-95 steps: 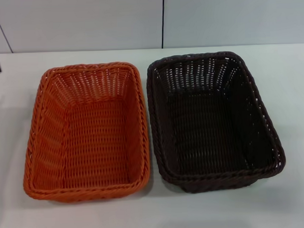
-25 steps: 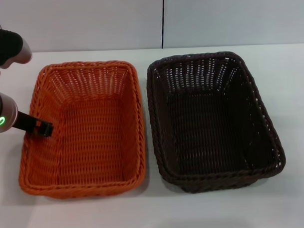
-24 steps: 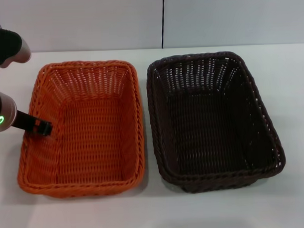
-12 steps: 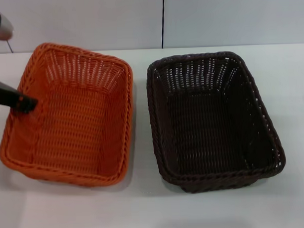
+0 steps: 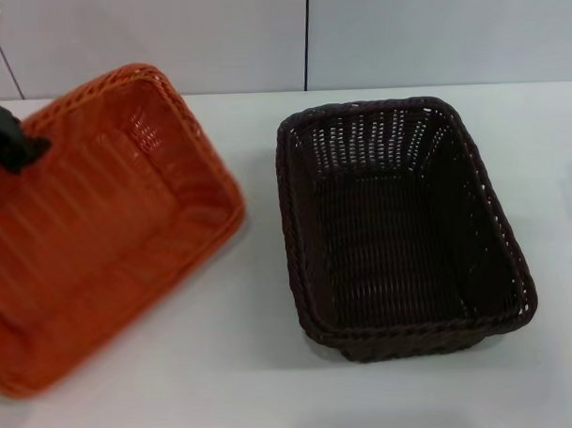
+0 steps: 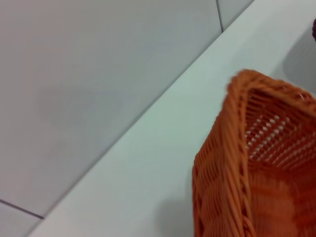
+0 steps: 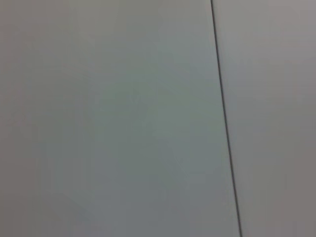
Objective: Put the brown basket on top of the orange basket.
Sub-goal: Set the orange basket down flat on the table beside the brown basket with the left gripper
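You see the orange basket [image 5: 108, 230] tilted at nine o'clock, long axis running eight to two, your left gripper [image 5: 16, 148] clamped on its rim, while the brown basket [image 5: 399, 229] sits flat at three o'clock, long axis twelve to six.

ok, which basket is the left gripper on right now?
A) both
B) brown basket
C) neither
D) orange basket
D: in the head view the left gripper sits at the rim of the orange basket, which is tilted and raised; the brown basket rests flat on the table, untouched.
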`<state>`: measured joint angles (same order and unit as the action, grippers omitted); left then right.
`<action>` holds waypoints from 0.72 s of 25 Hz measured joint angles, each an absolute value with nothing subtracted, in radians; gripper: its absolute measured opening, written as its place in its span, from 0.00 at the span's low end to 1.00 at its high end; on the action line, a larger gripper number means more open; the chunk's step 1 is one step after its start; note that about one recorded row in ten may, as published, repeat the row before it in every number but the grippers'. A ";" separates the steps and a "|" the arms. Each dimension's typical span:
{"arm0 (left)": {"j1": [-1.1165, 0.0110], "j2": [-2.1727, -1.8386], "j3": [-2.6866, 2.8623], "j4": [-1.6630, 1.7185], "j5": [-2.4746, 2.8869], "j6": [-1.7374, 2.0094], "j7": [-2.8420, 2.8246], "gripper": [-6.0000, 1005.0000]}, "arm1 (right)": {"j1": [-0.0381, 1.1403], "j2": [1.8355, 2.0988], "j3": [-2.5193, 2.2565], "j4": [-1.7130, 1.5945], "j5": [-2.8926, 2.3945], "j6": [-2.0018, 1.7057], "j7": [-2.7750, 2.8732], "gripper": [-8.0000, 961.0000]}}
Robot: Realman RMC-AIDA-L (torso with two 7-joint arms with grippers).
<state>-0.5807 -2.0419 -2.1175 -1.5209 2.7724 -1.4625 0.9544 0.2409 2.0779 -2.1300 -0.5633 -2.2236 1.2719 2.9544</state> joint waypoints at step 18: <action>-0.663 -2.020 -2.157 -1.528 2.691 -1.657 1.477 0.17 | 0.243 2.083 -2.197 -0.609 -2.200 1.266 2.954 0.73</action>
<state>-0.6631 -2.0196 -2.1573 -1.5282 2.6906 -1.6571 1.4771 0.2430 2.0831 -2.1968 -0.6087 -2.2000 1.2664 2.9544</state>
